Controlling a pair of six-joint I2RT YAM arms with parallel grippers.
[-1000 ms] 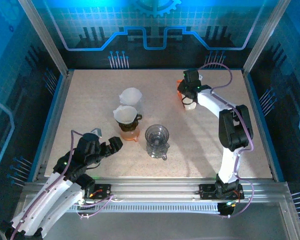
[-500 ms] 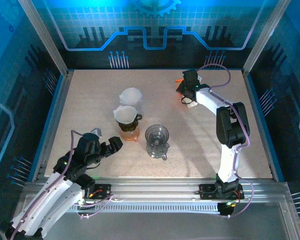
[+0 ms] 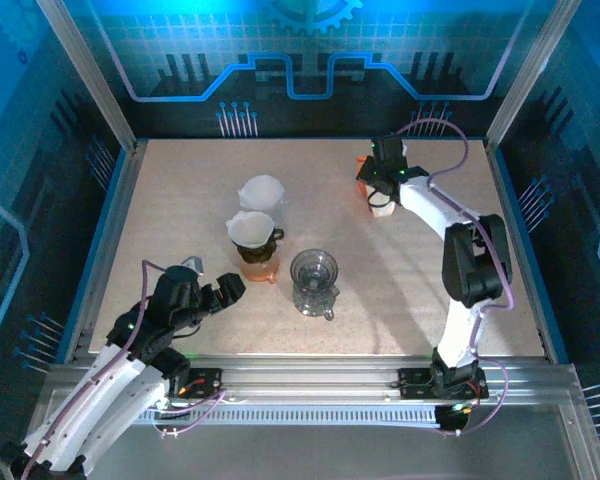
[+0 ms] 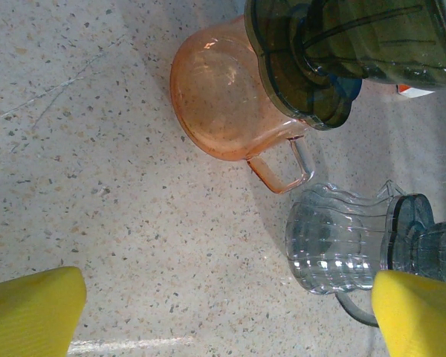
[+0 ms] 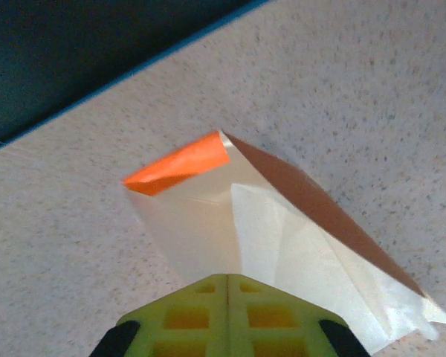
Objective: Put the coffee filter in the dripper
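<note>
Shut and empty over orange-tipped paper (image 5: 282, 238) up close, right gripper (image 5: 227, 286) looks indistinct from above.

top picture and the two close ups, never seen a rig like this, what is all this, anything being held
These are a robot's left arm and right arm, bolted to a table, each ending in a two-finger pincer. The wide picture looks down from above; the close-ups come from cameras on the wrists. On the table stand an orange jug with a dripper on top, a clear cup and a white paper cone. The left pincer is open, empty. The right pincer is shut, empty, over a white and orange paper packet.
</note>
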